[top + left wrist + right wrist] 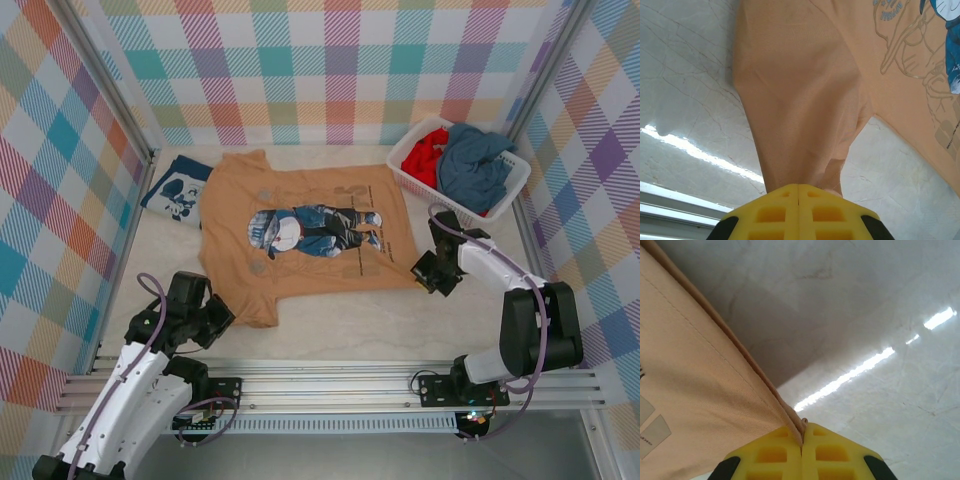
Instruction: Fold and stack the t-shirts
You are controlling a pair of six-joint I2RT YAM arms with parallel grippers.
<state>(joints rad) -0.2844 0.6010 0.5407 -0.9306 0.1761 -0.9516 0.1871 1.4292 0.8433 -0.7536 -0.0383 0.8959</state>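
- The tan t-shirt lies spread on the bench, about in the middle, with the dark blue-and-white print facing up.
- Its hem points to the right side. One sleeve points to the far wall and the other to the near edge.
- The left end effector is at the near sleeve. In the left wrist view its yellow fingers are pressed together on the sleeve end, and the cloth runs away from them in a narrow, slightly wrinkled strip.
- The right end effector is at the near right corner of the hem. In the right wrist view its fingers pinch the stitched hem edge of the tan cloth, which is lifted a little and throws a shadow on the bench.
- The navy t-shirt with a white graphic lies at the far left, touching the tan shirt's edge. Whether it goes under that edge is not clear.
- A white slatted basket stands at the far right corner of the bench, well apart from the navy shirt.
- In the basket the red t-shirt is bunched on the left side, and the grey-blue t-shirt is heaped beside it and hangs partly over the rim.
- The bench surface is pale, marble-like, and shines in bright streaks near both end effectors.
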